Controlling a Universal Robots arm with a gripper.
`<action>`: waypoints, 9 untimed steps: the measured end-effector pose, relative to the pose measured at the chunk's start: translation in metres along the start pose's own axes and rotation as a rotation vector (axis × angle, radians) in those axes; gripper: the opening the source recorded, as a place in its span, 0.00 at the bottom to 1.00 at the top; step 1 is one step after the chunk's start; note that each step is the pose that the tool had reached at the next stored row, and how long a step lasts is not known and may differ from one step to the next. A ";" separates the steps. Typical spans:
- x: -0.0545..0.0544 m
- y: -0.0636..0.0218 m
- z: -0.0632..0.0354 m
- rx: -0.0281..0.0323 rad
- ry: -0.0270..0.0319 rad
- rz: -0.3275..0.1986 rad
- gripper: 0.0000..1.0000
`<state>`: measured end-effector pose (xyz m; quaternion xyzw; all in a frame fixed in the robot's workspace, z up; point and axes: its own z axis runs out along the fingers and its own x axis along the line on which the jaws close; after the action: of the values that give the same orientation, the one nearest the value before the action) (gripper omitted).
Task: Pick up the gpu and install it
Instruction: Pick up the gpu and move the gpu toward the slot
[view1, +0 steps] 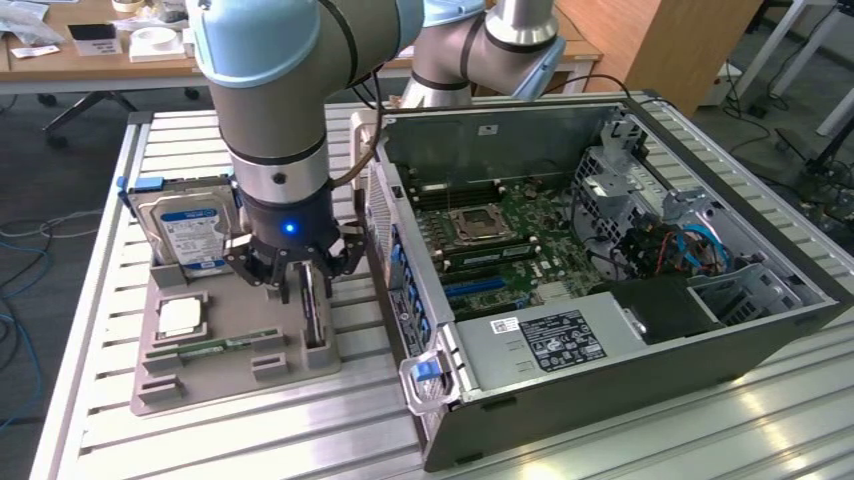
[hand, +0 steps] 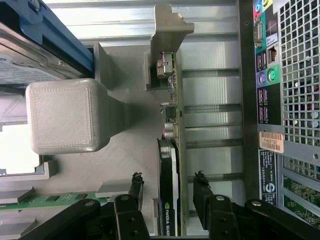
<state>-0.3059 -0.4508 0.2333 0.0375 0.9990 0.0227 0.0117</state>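
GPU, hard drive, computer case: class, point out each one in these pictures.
gpu (hand: 168, 176): wrist view, its black edge.
hard drive (view1: 187, 232): exterior view, its blue label.
computer case (view1: 641, 395): exterior view, its dark outer side wall.

You had the gpu (view1: 316, 318) (hand: 170, 187) standing upright on its long edge in a slot of the grey holder (view1: 220, 385). In the exterior view this was at the holder's 3 o'clock side, at 9 o'clock from the case (view1: 601, 400). Thin and flat, it showed a black face with pale lettering and a circuit board behind. It stood between the gripper's (hand: 167, 181) spread fingers, with a gap on each side.
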 end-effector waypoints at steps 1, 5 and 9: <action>0.000 0.0007 0.0002 -0.0001 0.0000 0.000 0.53; 0.000 0.0034 0.0014 -0.0001 0.0002 -0.001 0.53; 0.000 0.0053 0.0039 -0.0002 0.0003 -0.002 0.53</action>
<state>-0.3058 -0.4453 0.2297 0.0364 0.9990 0.0228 0.0116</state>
